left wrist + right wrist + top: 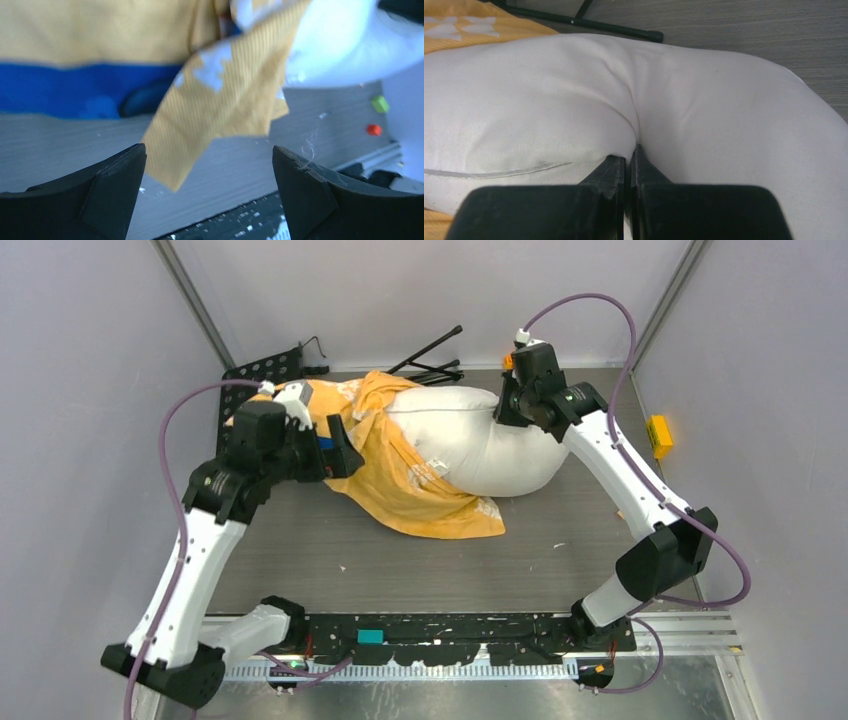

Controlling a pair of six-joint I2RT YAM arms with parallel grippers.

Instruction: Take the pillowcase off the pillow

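Note:
The white pillow [490,445] lies at the back middle of the table, its left part still inside the pillowcase [410,480], which shows its orange-yellow face and spreads left and forward. My left gripper [345,448] is open beside the pillowcase's left side. In the left wrist view a loose orange-yellow flap [225,100] hangs beyond the wide-open gripper [207,152], untouched, with the pillow [340,45] at the top right. My right gripper [503,410] is shut on the pillow's right end. In the right wrist view it [631,150] pinches a fold of the white fabric [724,110].
Black tripod legs [435,350] lie behind the pillow and also show in the right wrist view [589,22]. A black perforated plate [262,370] sits at the back left. A yellow block [659,435] is on the right wall edge. A black rail [450,635] runs along the front.

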